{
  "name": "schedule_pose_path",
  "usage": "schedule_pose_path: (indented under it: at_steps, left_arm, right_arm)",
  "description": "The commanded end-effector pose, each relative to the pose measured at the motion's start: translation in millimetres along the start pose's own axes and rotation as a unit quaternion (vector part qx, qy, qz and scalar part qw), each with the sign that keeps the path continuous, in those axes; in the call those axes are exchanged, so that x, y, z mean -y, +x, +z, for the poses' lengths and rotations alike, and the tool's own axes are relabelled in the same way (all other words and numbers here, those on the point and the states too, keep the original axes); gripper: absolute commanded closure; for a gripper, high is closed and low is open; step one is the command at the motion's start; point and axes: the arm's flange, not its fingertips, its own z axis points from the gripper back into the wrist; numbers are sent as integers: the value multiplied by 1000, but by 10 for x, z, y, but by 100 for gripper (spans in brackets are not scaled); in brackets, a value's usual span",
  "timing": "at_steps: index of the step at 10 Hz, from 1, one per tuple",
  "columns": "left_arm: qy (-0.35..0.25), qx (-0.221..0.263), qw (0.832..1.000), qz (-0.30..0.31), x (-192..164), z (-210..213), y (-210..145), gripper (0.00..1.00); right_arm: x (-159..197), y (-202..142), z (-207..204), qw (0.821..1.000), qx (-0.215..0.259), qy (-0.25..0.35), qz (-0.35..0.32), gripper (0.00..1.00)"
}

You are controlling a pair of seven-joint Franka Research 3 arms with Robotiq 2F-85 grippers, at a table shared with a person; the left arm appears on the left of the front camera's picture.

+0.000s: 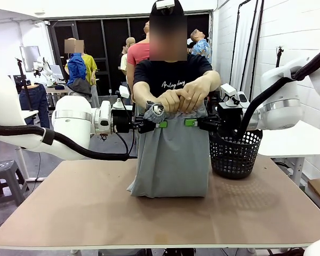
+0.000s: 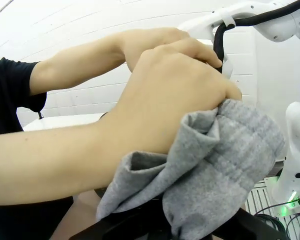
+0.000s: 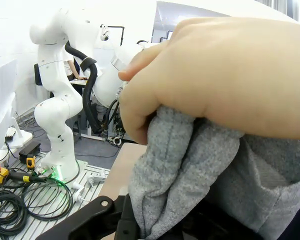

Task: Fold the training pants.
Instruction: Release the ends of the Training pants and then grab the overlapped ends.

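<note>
training pants point(image 1: 173, 160): soft, light, limp grey jersey, likely slumps when released; best held at gathered waistband point(image 2: 235, 155). left hand point(image 1: 157, 124), right hand point(image 1: 193, 122): both clamped there.

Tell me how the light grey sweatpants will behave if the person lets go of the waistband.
Likely floppy: the light grey jersey sweatpants hang in limp folds, their lower end smooth and nearly straight at the brown table. Probably light, since they bunch easily under the person's hands. Between the left pincer and right pincer, the waistband would probably sag.
</note>
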Motion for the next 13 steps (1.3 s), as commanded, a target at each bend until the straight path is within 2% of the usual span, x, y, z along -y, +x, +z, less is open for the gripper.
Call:
schedule_pose_path:
  at_steps: [1, 13]
  left_arm:
    - [5, 2, 1000, 0, 0, 6, 26, 100]
    - [5, 2, 1000, 0, 0, 6, 26, 100]
  right_arm:
    - [-19, 13, -16, 1000, 2, 2, 1, 100]
    - [-19, 13, -16, 1000, 2, 2, 1, 100]
